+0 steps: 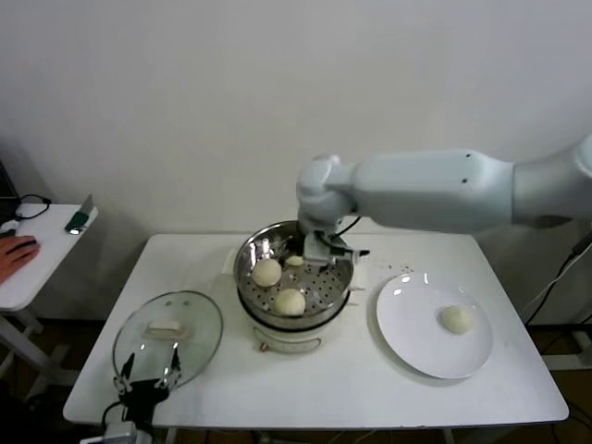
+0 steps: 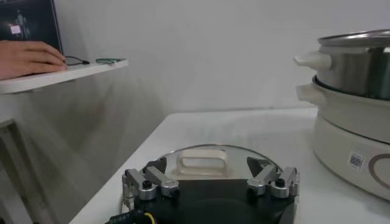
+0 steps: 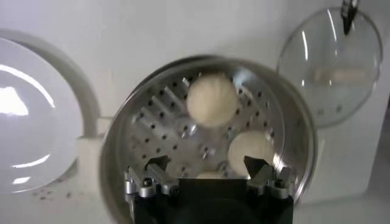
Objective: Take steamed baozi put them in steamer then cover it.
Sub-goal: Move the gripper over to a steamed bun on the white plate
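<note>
Right gripper [image 1: 319, 252] open, empty, over steamer [image 1: 250, 264]; three baozi [image 1: 289, 302] inside. Last bun [image 1: 456, 318] on plate [image 1: 407, 338], 3 o'clock of steamer: soft, light; pinch sides gently. Left gripper [image 1: 146, 377] open by cover [image 1: 168, 335].

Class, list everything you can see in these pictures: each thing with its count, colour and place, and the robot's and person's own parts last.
Baozi: four, cream-white; three in the steamer, one on the plate.
Steamer: one, steel on cream base, table centre.
Cover: one, clear glass, left of steamer.
Plate: one, white, right of steamer.
Table: one, white.
Side table: one, white, far left.
Right gripper: open, over steamer.
Left gripper: open, at cover's near edge.
Person's hand: one, on side table.
</note>
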Robot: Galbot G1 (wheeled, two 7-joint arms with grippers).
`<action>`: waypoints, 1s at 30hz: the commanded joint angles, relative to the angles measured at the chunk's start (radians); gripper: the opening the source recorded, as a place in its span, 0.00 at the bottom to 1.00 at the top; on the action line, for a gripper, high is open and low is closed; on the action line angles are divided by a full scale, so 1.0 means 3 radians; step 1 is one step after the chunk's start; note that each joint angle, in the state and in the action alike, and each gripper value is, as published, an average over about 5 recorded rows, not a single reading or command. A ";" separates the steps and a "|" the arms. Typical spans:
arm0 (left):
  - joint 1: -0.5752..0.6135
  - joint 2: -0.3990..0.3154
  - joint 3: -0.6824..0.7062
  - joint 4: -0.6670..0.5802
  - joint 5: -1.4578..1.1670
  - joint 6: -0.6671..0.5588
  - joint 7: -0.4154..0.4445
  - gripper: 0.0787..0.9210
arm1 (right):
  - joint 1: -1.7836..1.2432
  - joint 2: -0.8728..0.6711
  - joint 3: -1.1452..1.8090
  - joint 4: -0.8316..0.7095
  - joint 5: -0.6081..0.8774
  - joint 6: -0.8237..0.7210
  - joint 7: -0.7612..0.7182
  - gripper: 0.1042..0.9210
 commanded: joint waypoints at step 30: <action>0.0008 -0.0050 -0.0044 0.0014 0.0009 0.0007 0.0010 0.88 | -0.1599 -0.1843 0.0349 -0.1018 0.0583 -0.1457 -0.0163 0.88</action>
